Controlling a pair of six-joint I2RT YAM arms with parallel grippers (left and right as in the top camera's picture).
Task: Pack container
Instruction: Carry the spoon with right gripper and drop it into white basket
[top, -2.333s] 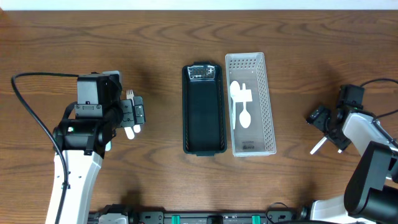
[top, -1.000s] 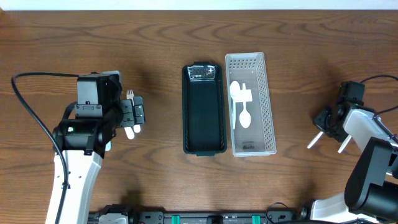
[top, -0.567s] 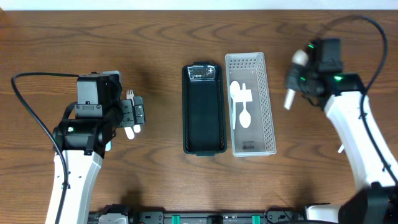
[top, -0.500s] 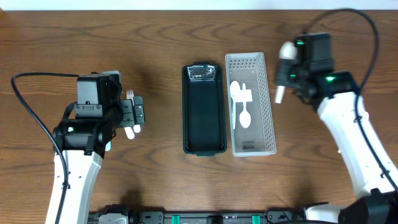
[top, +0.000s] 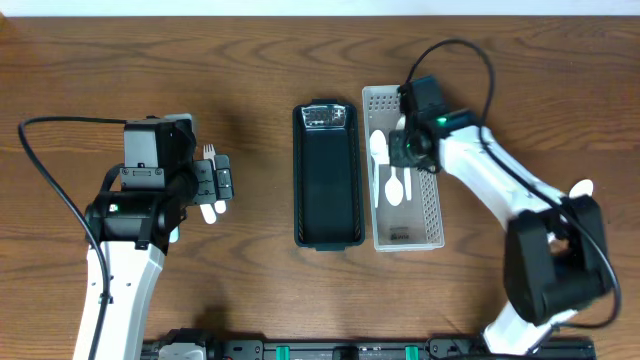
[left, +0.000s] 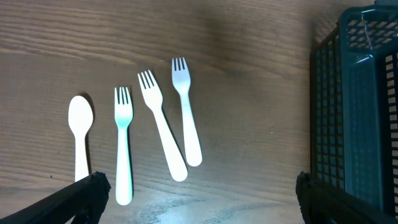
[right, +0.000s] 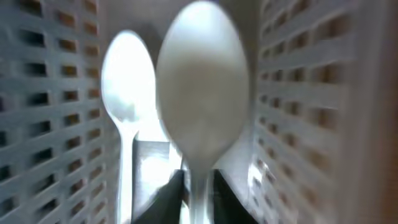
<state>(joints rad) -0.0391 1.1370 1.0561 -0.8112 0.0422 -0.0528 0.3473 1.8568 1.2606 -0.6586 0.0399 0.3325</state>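
A black container (top: 328, 190) lies mid-table with a white basket (top: 432, 200) beside it on the right. Two white spoons (top: 394, 188) lie in the basket. My right gripper (top: 408, 150) hangs over the basket's far end. In the right wrist view it (right: 198, 186) is just opening around the handle of a white spoon (right: 202, 93), low between the basket walls (right: 298, 93), next to a lying spoon (right: 127, 81). My left gripper (left: 199, 199) stands open over three white forks (left: 160, 130) and a spoon (left: 81, 137) on the table, left of the container (left: 360, 112).
The left arm (top: 130, 210) covers most of the loose cutlery in the overhead view; only a fork's tines (top: 209, 152) and three handle ends (top: 208, 212) show. A white utensil end (top: 582, 187) shows by the right arm's base.
My right arm has swung from the table's right side to over the white basket, carrying the spoon down into it. The left arm has not moved.
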